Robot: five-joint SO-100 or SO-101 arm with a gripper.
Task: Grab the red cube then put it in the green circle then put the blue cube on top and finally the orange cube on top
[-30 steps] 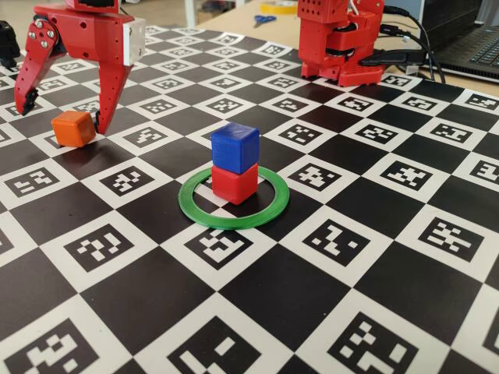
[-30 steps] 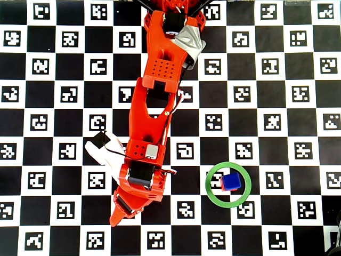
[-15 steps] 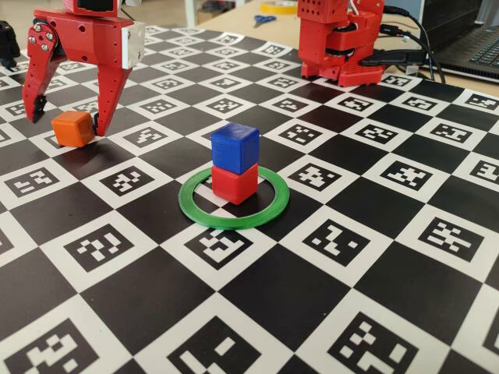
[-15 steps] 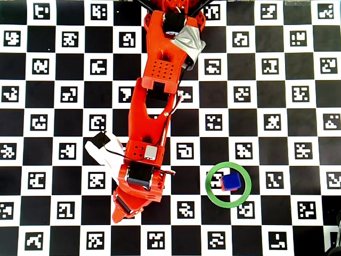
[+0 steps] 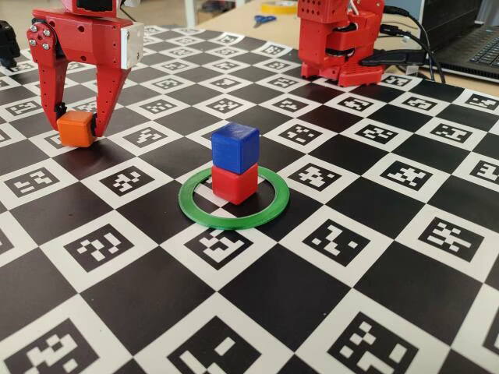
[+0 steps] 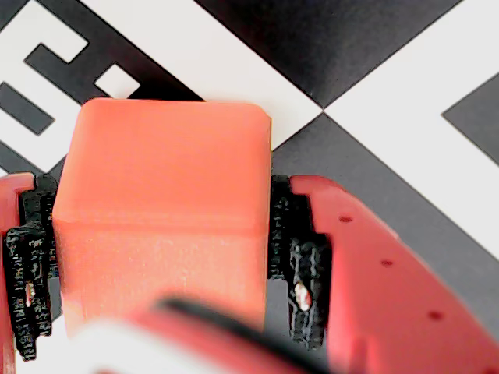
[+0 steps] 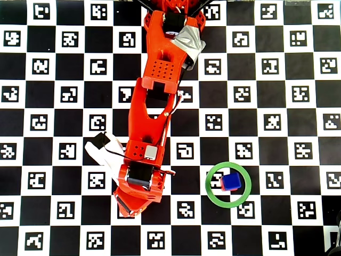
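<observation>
The orange cube [image 5: 76, 128] is seen at the far left of the fixed view, resting on the checkered table [image 5: 374, 257], with the tool [image 5: 76, 132] closed around it; in the wrist view the black pads [image 6: 300, 261] are pressed against both side faces of the cube. Well apart to its right, the blue cube [image 5: 235, 146] is stacked on the red cube [image 5: 234, 184], slightly turned, inside the green ring [image 5: 234, 201]. In the overhead view the orange cube is hidden under the arm [image 7: 154, 112].

Lab: marker-tiled board [image 5: 374, 234] (laptop [image 5: 475, 39] behind).
</observation>
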